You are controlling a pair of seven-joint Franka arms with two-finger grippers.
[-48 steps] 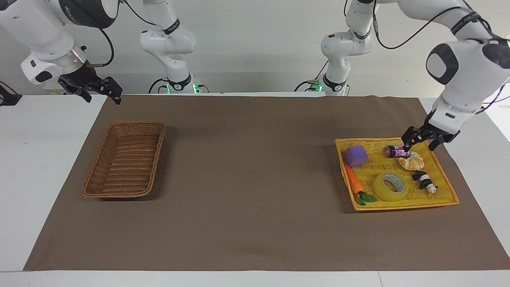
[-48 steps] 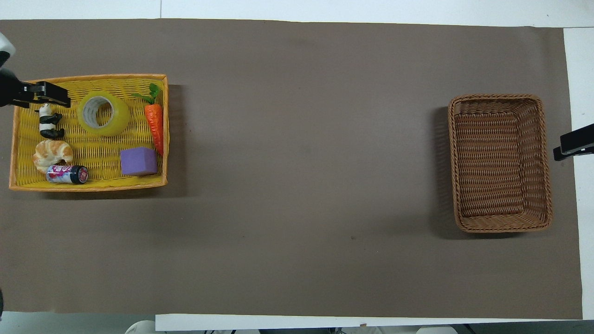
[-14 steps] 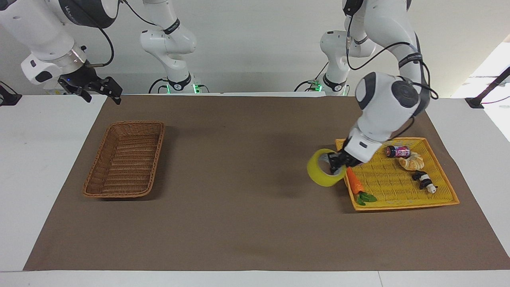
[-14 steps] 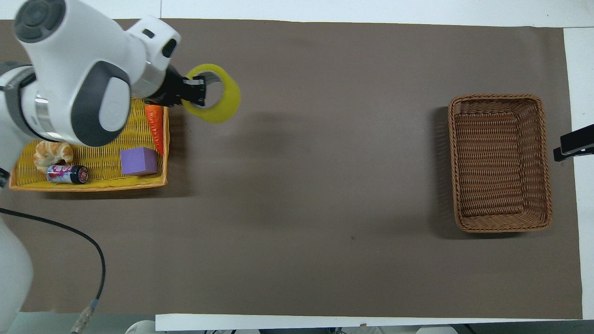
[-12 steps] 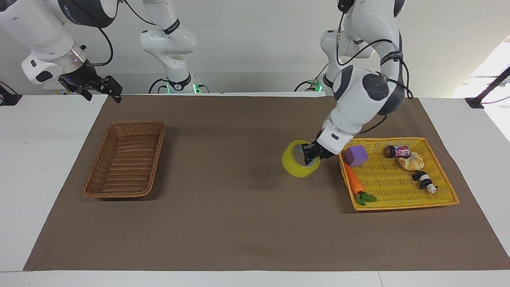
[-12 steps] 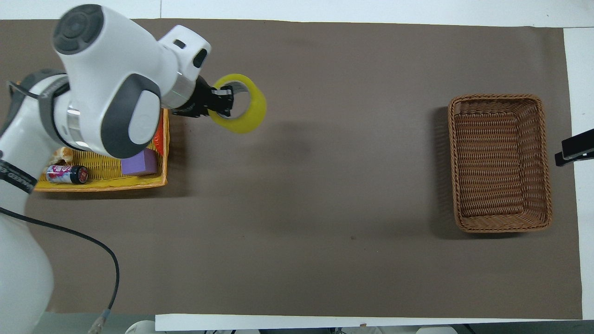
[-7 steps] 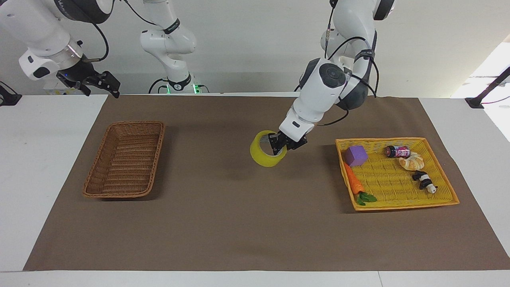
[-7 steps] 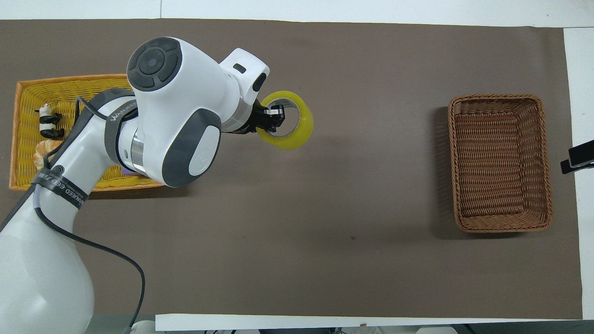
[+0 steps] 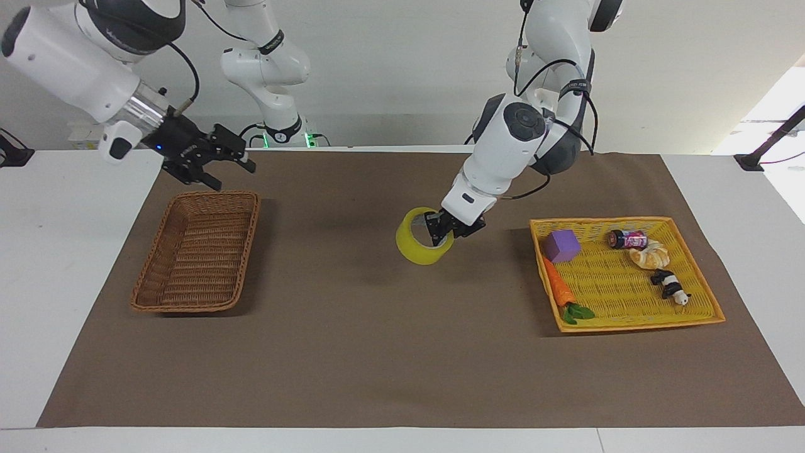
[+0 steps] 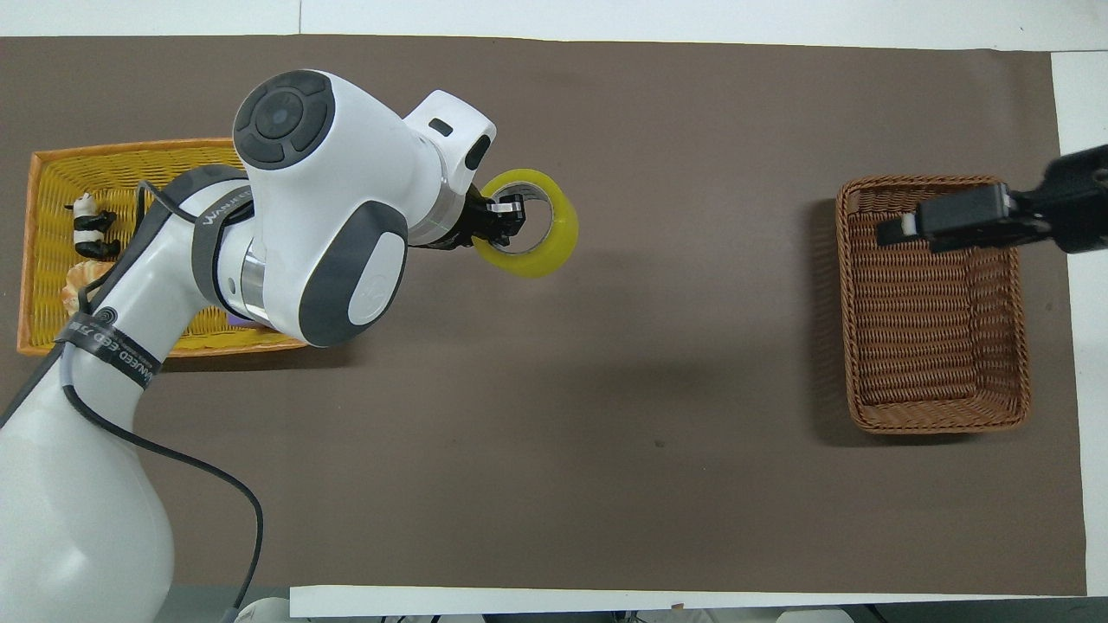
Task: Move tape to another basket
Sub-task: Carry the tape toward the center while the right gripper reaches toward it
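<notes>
- Two Franka arms are seen at a white table (image 9: 75,264) covered by a brown paper mat (image 9: 377,352).
- Left gripper (image 9: 440,234) is held in the air over the bare middle of the mat, between the two wicker containers; its fingers are clamped on the wall of a wide roll of translucent yellow packing tape with a grey-white inner core (image 9: 422,246), one finger inside the core and one outside.
- Roll is carried tilted, clear of the mat, its shadow cast on the paper beneath; in the overhead view the roll (image 10: 535,227) is seen with its opening facing upward and the left gripper (image 10: 500,218) at its rim.
- Right gripper (image 9: 229,165) is held in the air over the end of the long rectangular brown wicker basket (image 9: 195,255) that lies farther from the robots; its fingers are seen spread apart, with nothing between them.
- From overhead, the right gripper (image 10: 956,221) is seen over the brown wicker basket (image 10: 935,407).
- Brown basket sits toward the right arm's end of the table, with nothing in it.
- Flat bright yellow woven tray (image 9: 635,318) sits toward the left arm's end, well apart from the roll.
- Noted in the tray: a purple foam cube (image 9: 561,245), an orange toy carrot with green leaves (image 9: 560,290), a small dark can with a pink label (image 9: 627,239), a toy croissant (image 9: 651,255) and a black-and-white panda figure (image 9: 670,286).
</notes>
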